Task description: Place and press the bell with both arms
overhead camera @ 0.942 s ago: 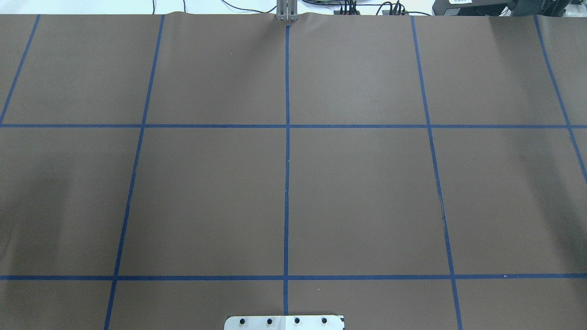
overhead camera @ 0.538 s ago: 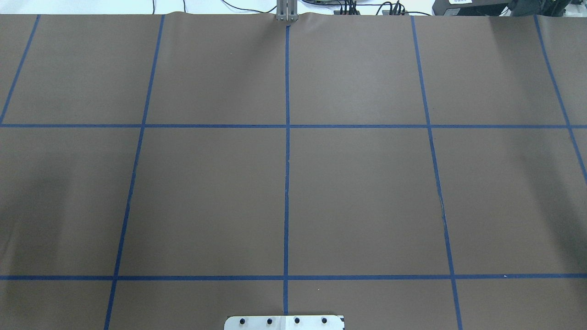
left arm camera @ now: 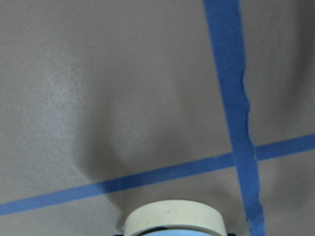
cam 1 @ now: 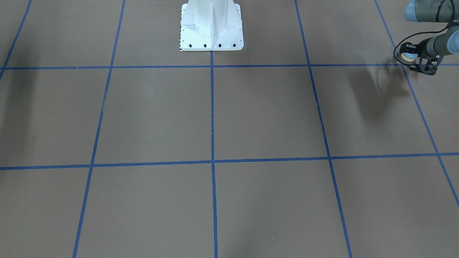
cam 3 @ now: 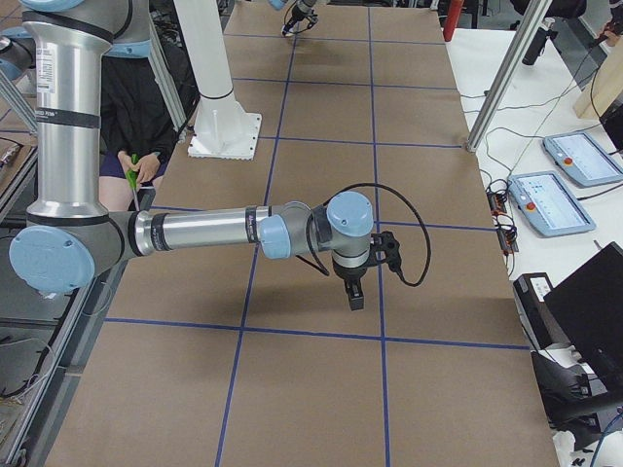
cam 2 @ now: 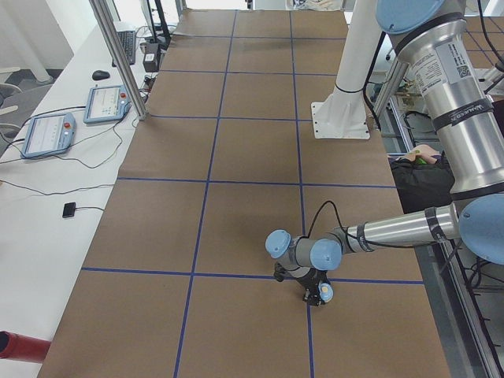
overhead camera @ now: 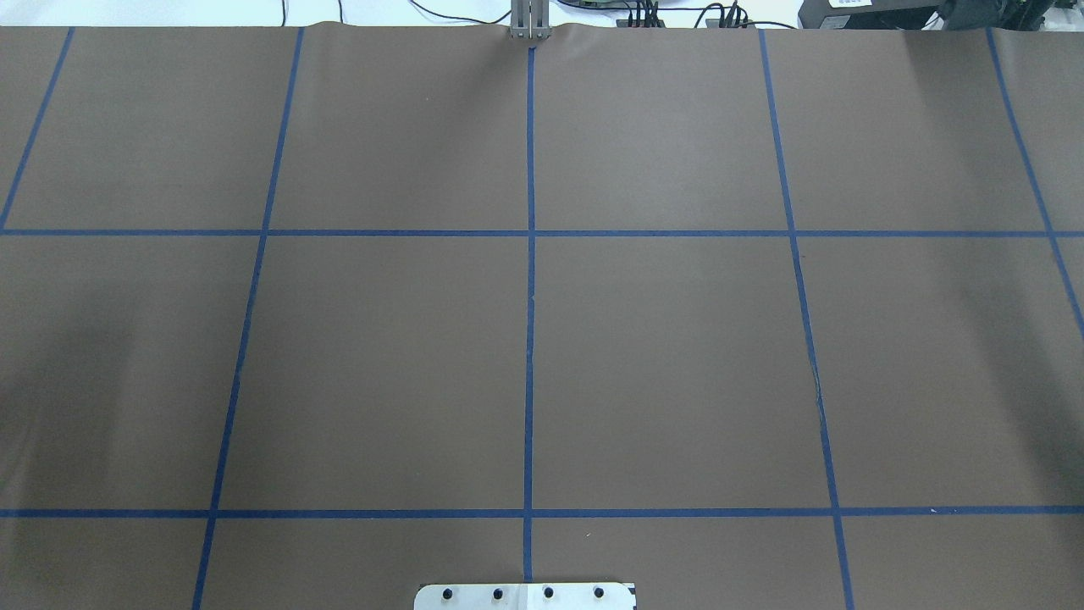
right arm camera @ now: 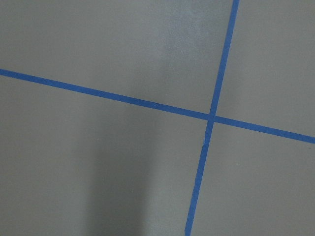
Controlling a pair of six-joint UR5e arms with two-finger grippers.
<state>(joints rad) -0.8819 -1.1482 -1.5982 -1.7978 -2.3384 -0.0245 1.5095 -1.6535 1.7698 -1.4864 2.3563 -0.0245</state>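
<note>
The light-blue bell [cam 1: 408,56] with its cream base ring is held in my left gripper [cam 1: 412,60], above the brown table near a blue tape crossing at the table's left end. The exterior left view shows the same bell [cam 2: 325,293] in that gripper [cam 2: 318,293], low over the mat. The left wrist view shows only the bell's cream ring [left arm camera: 173,216] and a bit of its light-blue part at the bottom edge. My right gripper [cam 3: 355,295] points down over the mat in the exterior right view; I cannot tell if it is open or shut. Neither arm shows in the overhead view.
The white bolted pedestal [cam 1: 211,28] stands at the table's robot side. Blue tape lines [overhead camera: 529,339] divide the brown mat into squares. Metal frame posts [cam 2: 118,59] and tablets [cam 3: 550,202] stand at the table's far side. A seated person [cam 3: 136,107] is behind the robot.
</note>
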